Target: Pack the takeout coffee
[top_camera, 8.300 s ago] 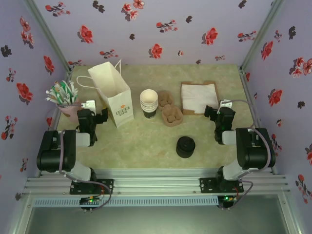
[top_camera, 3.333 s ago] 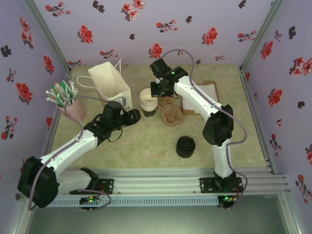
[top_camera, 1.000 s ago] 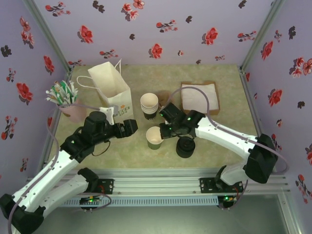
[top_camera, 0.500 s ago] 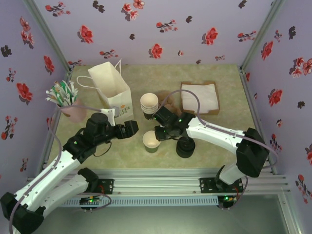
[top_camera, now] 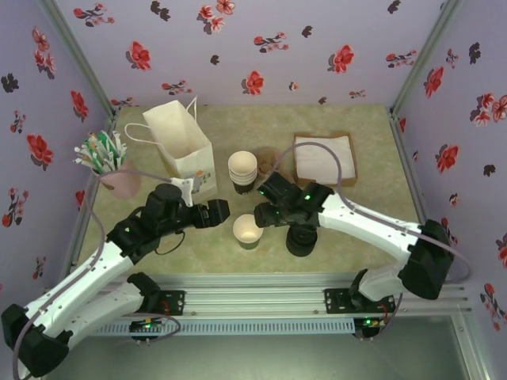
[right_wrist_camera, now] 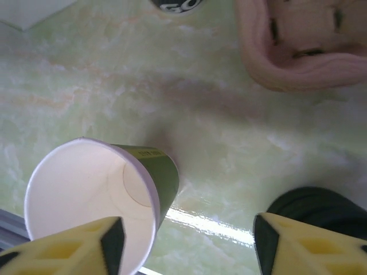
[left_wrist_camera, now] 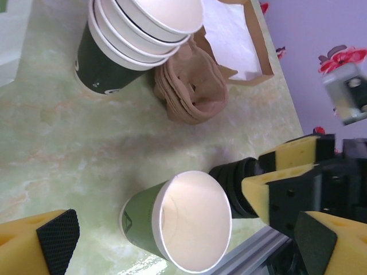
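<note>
Your single cup (top_camera: 247, 230) stands upright and lidless on the table (top_camera: 333, 127), just left of the black lid stack (top_camera: 302, 237). I judge the packing barely begun: the cup is apart from the stacked cups (top_camera: 242, 169), but lidding it and loading it into the paper bag (top_camera: 190, 154), far left of the lid stack, are left. Your right gripper (top_camera: 264, 215) hangs open and empty just behind the lid stack's left edge, and your left gripper (top_camera: 222, 212) hangs wide open farther left, beyond the cup.
</note>
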